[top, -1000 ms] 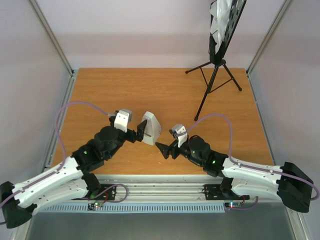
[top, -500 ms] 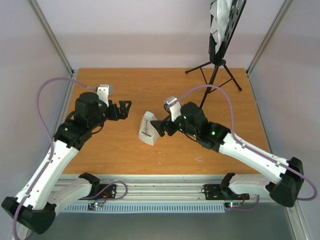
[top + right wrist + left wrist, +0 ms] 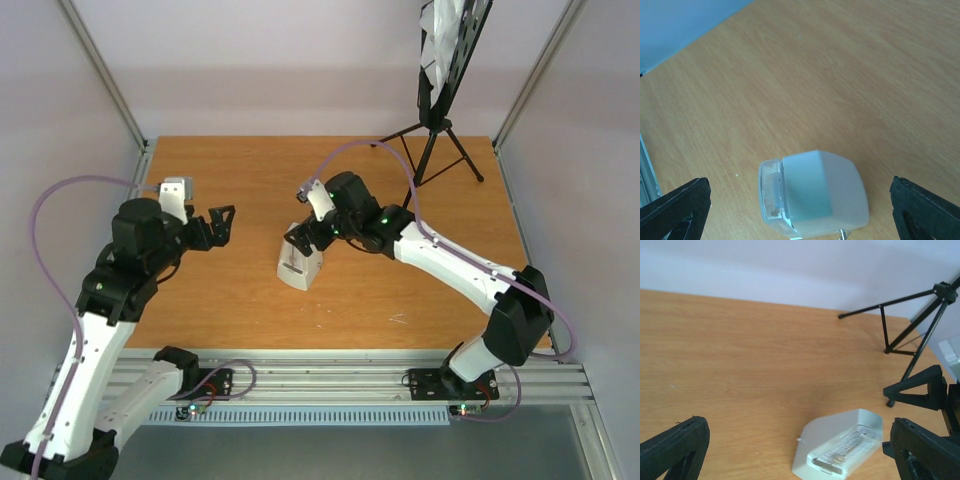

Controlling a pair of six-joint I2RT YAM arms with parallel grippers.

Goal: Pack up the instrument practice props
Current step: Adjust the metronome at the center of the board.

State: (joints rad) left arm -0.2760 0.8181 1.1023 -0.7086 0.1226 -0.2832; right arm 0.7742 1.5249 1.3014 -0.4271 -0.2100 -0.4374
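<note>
White plastic pyramid-shaped metronome [image 3: 299, 265] stands upright on the wooden worktop [image 3: 250, 310], the right gripper [image 3: 309, 236] just above it, jaws apart, apparently lining up a grasp; the left gripper [image 3: 223, 221] stands clear to its left, jaws apart too.

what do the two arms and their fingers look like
The left arm and right arm have white links with black joints. A lilac cable loops along each. Small green lights glow on the joints. The fingers are black and triangular, with a pale camera box at each wrist.
</note>
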